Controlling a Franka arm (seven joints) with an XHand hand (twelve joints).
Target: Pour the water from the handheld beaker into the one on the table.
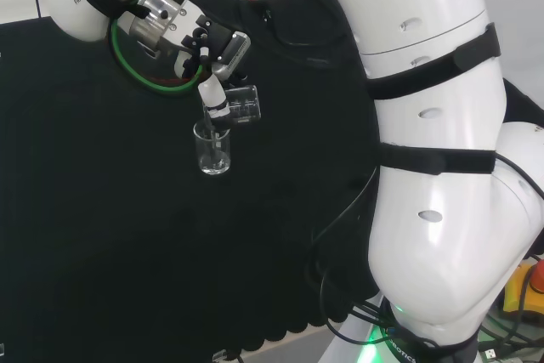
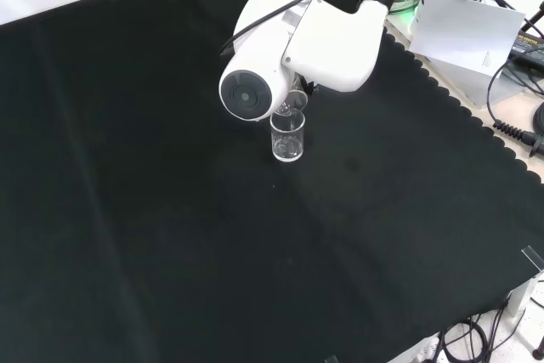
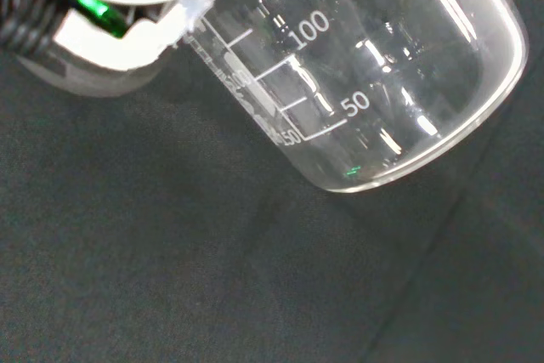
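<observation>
The hand (image 1: 208,61) has its fingers curled round the handheld beaker (image 1: 241,104), tipped almost sideways just above the table beaker (image 1: 212,149), which stands upright on the tabletop (image 1: 102,210) at about 7 o'clock from it in the head view. Both are probably thin, smooth, breakable glass, light and slippery when wet; holding round the wall mid-height seems safest.

Cloth (image 2: 170,210), across the front view: plain black, scalloped edge at right
Standing beaker (image 1: 212,149), centre-left of the head view: clear glass
Held beaker (image 3: 374,82), upper right of the wrist view: clear glass, white graduation marks
Hand (image 1: 208,57), upper left of the head view: black and white
Arm link (image 2: 327,36), top centre of the front view: white, round grey cap
Cable (image 1: 140,74), upper left of the head view: green
</observation>
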